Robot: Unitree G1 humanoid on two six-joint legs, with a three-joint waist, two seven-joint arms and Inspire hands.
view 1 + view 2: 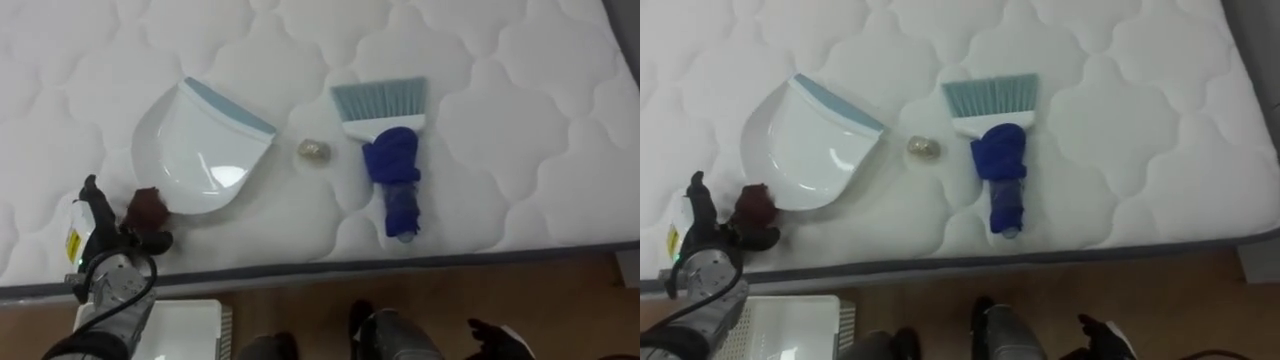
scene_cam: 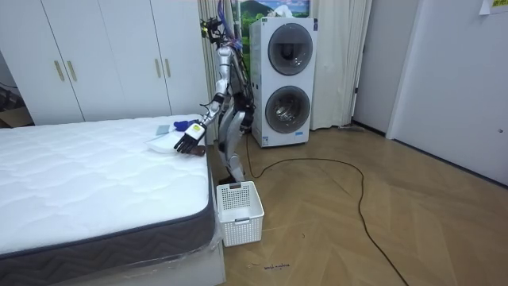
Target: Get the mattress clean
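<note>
Room view: basket (image 2: 239,210) by bed (image 2: 95,183); eye views: wad (image 1: 314,150) betw. dustpan (image 1: 200,150), brush (image 1: 385,115).

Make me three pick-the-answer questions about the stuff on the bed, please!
1. Where is the little crumpled ball?
A. between the dustpan and the brush
B. inside the dustpan
C. on top of the brush

2. What colour are the brush's bristles?
A. red
B. light blue
C. black

3. How is the dustpan?
A. full of rubbish
B. upside down
C. empty

Answers:
1 A: the ball lies on the mattress, with the dustpan to its left and the brush to its right.
2 B: the bristles are pale blue above the darker blue handle.
3 C: the dustpan lies open side up and its white inside is bare.
</note>
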